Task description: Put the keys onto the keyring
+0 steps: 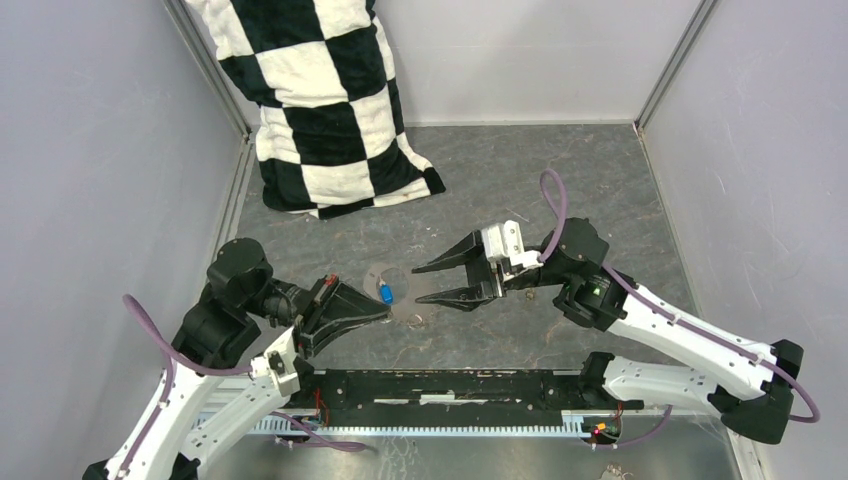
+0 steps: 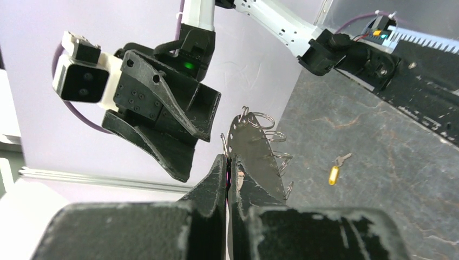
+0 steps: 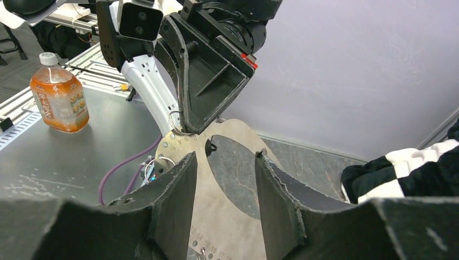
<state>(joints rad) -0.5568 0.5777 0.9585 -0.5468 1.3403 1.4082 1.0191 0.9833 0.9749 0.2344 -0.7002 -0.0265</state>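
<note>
Top view, near to far. Left tool (image 1: 386, 312) is clamped shut on the near edge of the keyring (image 2: 251, 149), coming in from about 8 o'clock. In both wrist views the keyring reads as a thin flat metal plate with a cut-out, a row of holes and several small split rings (image 2: 263, 119) on its rim, not a bare wire loop. It's held up off the surface (image 1: 560, 180) with its face roughly toward the top camera. Yellow key (image 2: 334, 174) lies flat on the surface, loose, apart from the plate. The small item at about 3 o'clock of the plate in the top view is probably it, too small to confirm. Blue key (image 1: 385, 293) shows inside the plate's outline, and I can't tell whether it's hanging on a ring or lying underneath. Right tool (image 1: 416, 284) sits at 3 o'clock of the plate, pointing at 9 o'clock, jaws open and straddling the plate's right edge. Contact can't be confirmed. My call: the right arm is free and nearer the yellow key, so the pick is its job, down below it, while the left arm holds the plate. Farther back at 11 o'clock, a checkered pillow (image 1: 320, 100) leans in the corner. Only container: a capped bottle (image 3: 58, 95) of orange drink, outside the cell, seen only from the right wrist.
</note>
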